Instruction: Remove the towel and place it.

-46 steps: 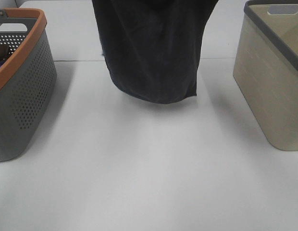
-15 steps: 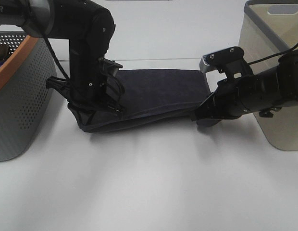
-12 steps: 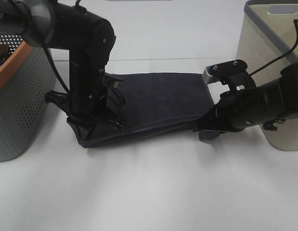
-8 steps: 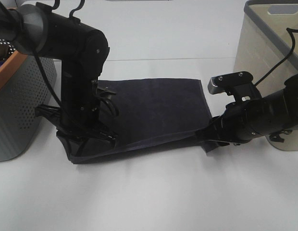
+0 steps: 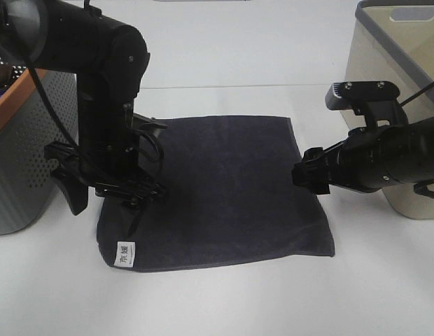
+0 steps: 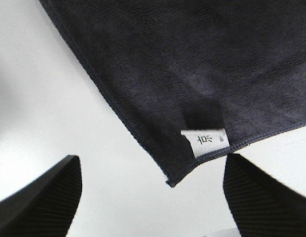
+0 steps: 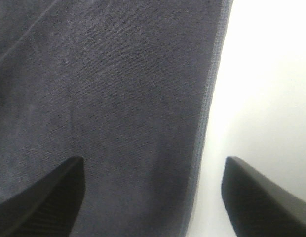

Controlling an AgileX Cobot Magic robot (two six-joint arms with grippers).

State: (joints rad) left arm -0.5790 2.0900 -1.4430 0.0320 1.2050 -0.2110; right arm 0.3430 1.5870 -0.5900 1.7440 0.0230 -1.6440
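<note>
Currently: left claw (image 6: pixel 152 195) spread wide, empty, above the towel's (image 5: pixel 217 189) labelled corner. Right claw (image 7: pixel 153 195) likewise parted, empty, over the opposite hem. Towel lies flat on the white bench (image 5: pixel 224 301), between both claws; white label (image 6: pixel 205 141) faces up.

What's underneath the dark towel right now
The towel lies spread flat on the white table, which shows on all sides of it. Nothing bulges beneath, but the cloth covers that patch, so anything thin there would be hidden. Both grippers are open above it.
</note>
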